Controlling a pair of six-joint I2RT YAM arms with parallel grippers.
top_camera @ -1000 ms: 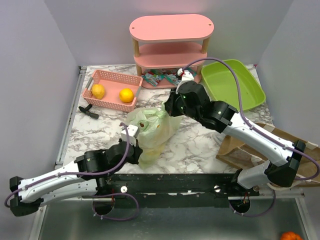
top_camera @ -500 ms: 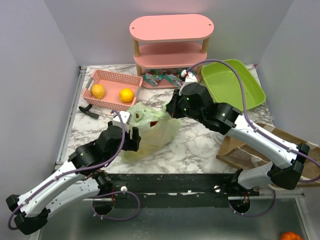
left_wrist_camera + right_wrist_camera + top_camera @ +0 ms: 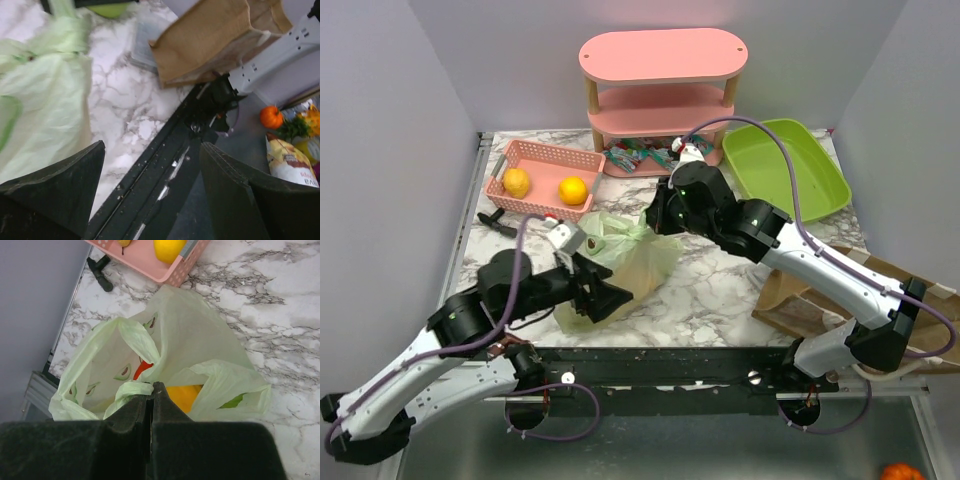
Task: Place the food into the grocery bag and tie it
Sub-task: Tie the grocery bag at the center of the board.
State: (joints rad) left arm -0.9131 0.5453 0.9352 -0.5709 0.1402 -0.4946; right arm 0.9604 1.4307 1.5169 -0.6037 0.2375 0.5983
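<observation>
The grocery bag (image 3: 630, 255) is pale green with avocado prints and slumps in the middle of the marble table. In the right wrist view the grocery bag (image 3: 200, 350) shows an orange-yellow piece of food (image 3: 182, 396) and a red one (image 3: 142, 369) through its mouth. My right gripper (image 3: 152, 388) is shut on a twisted handle (image 3: 131, 390) at the bag's far side, and from above the right gripper (image 3: 656, 214) hangs over that edge. My left gripper (image 3: 613, 296) stands open at the bag's near side with nothing between its fingers (image 3: 60, 190). Teal-and-red snack packets (image 3: 640, 157) lie under the shelf.
A pink basket (image 3: 535, 196) with two yellow fruits sits at the back left, with a black tool (image 3: 498, 222) beside it. A pink shelf (image 3: 663, 80) and a green tray (image 3: 785, 165) stand at the back. A brown paper bag (image 3: 820, 285) lies at the right, also in the left wrist view (image 3: 210, 35).
My left gripper has opened and let go of the bag, and its arm has risen. The bag has sagged and shifted. The right gripper has hardly moved.
</observation>
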